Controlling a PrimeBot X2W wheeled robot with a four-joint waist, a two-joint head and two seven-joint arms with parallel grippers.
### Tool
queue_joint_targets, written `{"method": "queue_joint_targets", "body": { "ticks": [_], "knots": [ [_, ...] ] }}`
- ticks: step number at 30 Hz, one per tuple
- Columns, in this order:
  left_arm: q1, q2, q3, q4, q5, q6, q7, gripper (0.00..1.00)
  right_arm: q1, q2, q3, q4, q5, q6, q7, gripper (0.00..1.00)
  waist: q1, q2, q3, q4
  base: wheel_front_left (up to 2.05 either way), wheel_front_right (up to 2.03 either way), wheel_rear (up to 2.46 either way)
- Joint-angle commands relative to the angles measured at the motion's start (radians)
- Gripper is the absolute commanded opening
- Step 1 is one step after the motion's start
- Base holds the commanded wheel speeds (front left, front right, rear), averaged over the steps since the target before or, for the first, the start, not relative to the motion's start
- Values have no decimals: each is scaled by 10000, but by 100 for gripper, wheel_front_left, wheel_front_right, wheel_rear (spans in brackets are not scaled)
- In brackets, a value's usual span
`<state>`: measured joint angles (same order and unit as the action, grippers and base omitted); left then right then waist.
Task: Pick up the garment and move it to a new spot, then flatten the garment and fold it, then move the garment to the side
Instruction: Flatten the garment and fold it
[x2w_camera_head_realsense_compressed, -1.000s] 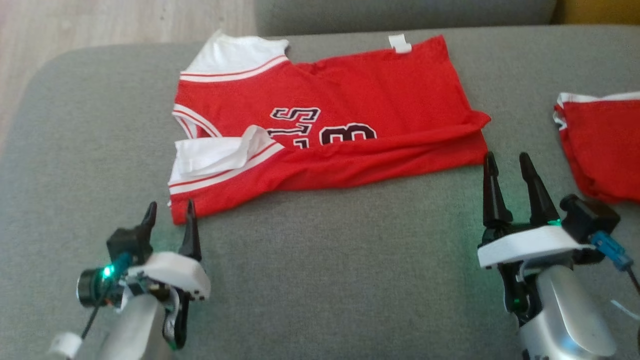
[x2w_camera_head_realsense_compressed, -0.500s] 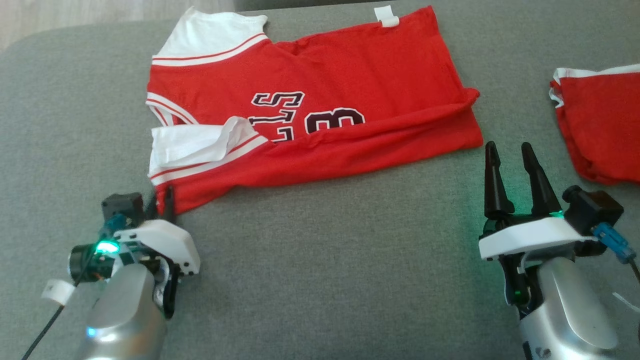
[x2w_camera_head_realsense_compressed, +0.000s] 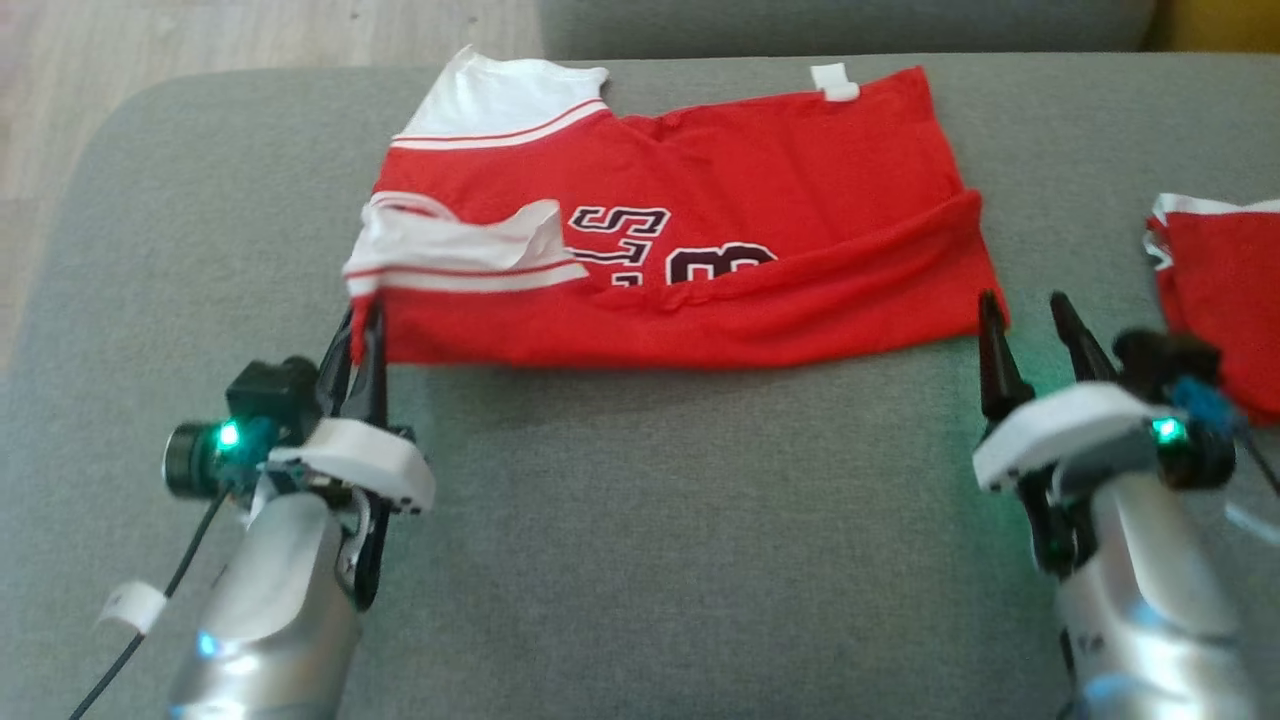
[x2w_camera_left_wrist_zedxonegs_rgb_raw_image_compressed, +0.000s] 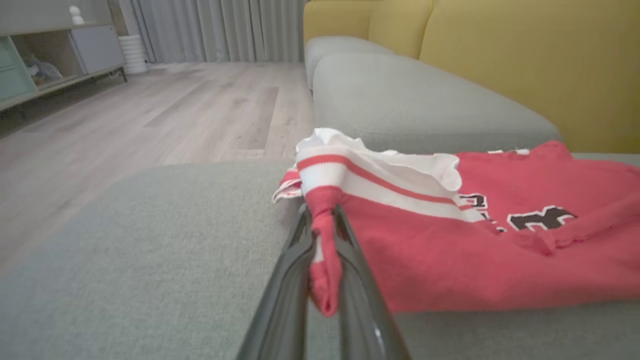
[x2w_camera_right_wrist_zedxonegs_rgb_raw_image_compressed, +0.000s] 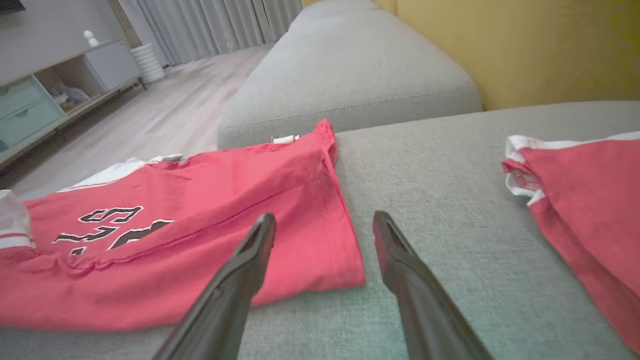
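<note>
On the left side of the grey cushion (x2w_camera_head_realsense_compressed: 650, 520), my left gripper (x2w_camera_head_realsense_compressed: 360, 338) has just snapped together. A second ago its two fingers stood apart beside the corner of the red shirt (x2w_camera_head_realsense_compressed: 760, 200). Now they are pressed tight with a fold of red cloth caught between them. I see that best from the left wrist camera, where the cloth hangs down between the dark fingers. So I think the grab on this side is done. The corner looks a little lifted off the cushion.

The shirt lies across the far half of the cushion. It is mostly flat, and its near long edge is folded up over the bottom of the black letters. Its white band (x2w_camera_head_realsense_compressed: 470, 250) is bunched up just behind my left gripper. From there the shirt runs across the middle of the cushion to my right gripper (x2w_camera_head_realsense_compressed: 1024, 305).

Over the right side of the cushion, that gripper has not changed. Its fingers are spread wide and hold nothing. From the right wrist camera, the shirt's near right corner shows between the two fingers. I cannot tell if they touch it yet. I think this gripper must close on that corner next, so both corners can go up together.

At the far right edge of the cushion lies another red cloth (x2w_camera_head_realsense_compressed: 1220, 300), apart from the shirt. I will leave it alone.
</note>
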<state>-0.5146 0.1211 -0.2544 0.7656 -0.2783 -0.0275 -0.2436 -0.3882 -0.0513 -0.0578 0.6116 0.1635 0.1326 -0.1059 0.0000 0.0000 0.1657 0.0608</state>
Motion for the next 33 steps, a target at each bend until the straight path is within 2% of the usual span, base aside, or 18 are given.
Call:
{"method": "queue_joint_targets", "body": {
  "ticks": [1, 7, 18, 20, 21, 27, 33],
  "knots": [
    [-391, 280, 268, -360, 68, -11, -126, 0, -423, 10, 159, -215, -94, -19, 45, 100, 0, 0, 8, 64, 0, 0, 0],
    [-376, 173, 6, -1346, 253, -114, -166, 0, -1598, 10, -579, 1481, -647, -19, 1169, 100, 0, 0, 194, 317, 0, 0, 0],
    [-497, 24, -324, -1830, 319, -88, -159, 0, -3055, 10, -1454, 3766, -3009, -19, 2107, 100, 0, 0, 711, 649, 0, 0, 0],
    [-516, 42, -337, -1774, 313, -56, -135, 0, -3154, 10, -1582, 3995, -3334, -19, 2223, 18, 0, 0, 728, 673, 0, 0, 0],
    [-522, 53, -350, -1727, 313, -41, -108, 0, -3183, 10, -1638, 4069, -3500, -19, 2227, 0, 0, 0, 715, 681, 0, 0, 0],
    [-310, 224, -373, -1233, 275, 110, 132, 0, -3120, 10, -2165, 4393, -3892, -19, 1632, 0, 0, 0, 170, 571, 0, 0, 0],
    [165, 515, -517, -723, 329, 180, 584, 0, -2579, 11, -2455, 4099, -4522, -19, 1244, 0, 0, 0, -572, 325, 0, 0, 0]
  ]
}}
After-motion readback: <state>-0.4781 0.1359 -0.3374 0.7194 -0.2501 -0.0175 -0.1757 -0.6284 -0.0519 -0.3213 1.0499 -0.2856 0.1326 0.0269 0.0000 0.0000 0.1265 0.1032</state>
